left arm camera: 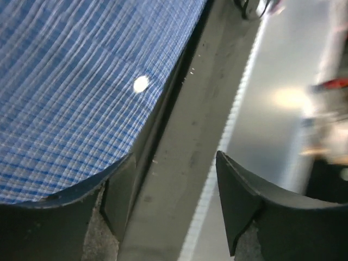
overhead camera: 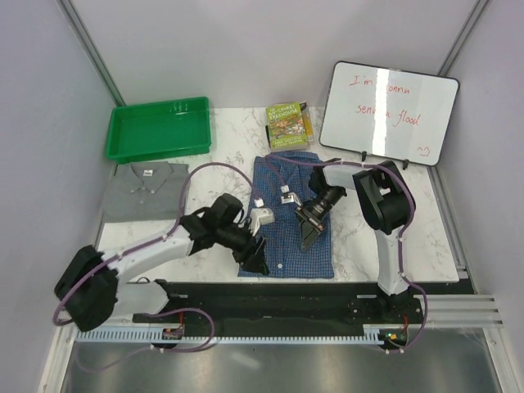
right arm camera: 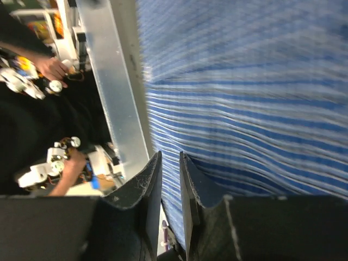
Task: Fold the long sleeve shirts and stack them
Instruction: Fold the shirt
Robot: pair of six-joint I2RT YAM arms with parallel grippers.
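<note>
The blue checked long sleeve shirt lies folded in the middle of the table, collar to the far side. The grey long sleeve shirt lies folded to its left. My left gripper hangs at the blue shirt's near left corner. In the left wrist view this gripper is open and empty, beside the blue shirt and its white button. My right gripper points down over the blue shirt's near half. Its jaws stand a narrow slit apart above the blue shirt, pinching nothing that I can see.
A green tray stands at the back left, a book at the back middle, and a whiteboard at the back right. The black rail runs along the near edge, just beyond the blue shirt's hem.
</note>
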